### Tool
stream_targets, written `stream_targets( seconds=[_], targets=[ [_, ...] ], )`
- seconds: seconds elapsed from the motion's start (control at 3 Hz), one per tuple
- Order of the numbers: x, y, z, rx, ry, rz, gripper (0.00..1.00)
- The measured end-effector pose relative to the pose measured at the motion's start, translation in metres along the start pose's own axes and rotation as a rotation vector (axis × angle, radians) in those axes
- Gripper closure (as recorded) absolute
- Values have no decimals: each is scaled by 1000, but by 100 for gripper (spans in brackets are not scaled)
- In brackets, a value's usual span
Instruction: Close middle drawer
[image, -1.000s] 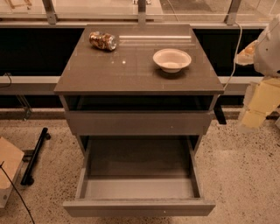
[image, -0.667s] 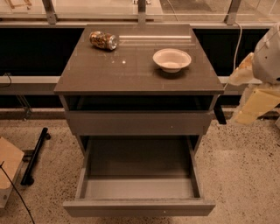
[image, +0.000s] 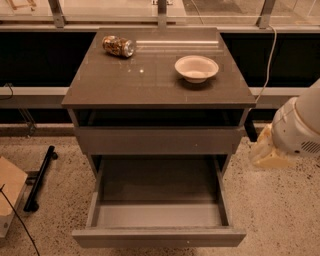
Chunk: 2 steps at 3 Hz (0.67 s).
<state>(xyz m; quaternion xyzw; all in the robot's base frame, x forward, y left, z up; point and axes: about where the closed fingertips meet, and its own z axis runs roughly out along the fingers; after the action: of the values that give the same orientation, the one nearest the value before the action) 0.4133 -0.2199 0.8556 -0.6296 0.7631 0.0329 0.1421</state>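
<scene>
The middle drawer is pulled far out toward me, low at the front of the grey-brown cabinet. Its plain flat front faces me and its grey box interior is empty. My gripper is at the right of the cabinet, about level with the drawer above. It shows as a cream-coloured part under the white arm, apart from the cabinet and well above and right of the open drawer's front.
The drawer above has a dark gap under the cabinet top. A lying can and a white bowl are on top. A black bar and cardboard lie on the floor at left. A cable hangs at back right.
My arm and gripper have moved down and left, closer to the cabinet's right side. The drawers, can and bowl have not moved.
</scene>
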Motion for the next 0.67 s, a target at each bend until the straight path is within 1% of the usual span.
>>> stream_targets(
  seconds=[0.33, 0.67],
  targets=[
    [0, 1, 0, 2, 3, 1, 100],
    [5, 5, 19, -18, 14, 19, 100]
  ],
)
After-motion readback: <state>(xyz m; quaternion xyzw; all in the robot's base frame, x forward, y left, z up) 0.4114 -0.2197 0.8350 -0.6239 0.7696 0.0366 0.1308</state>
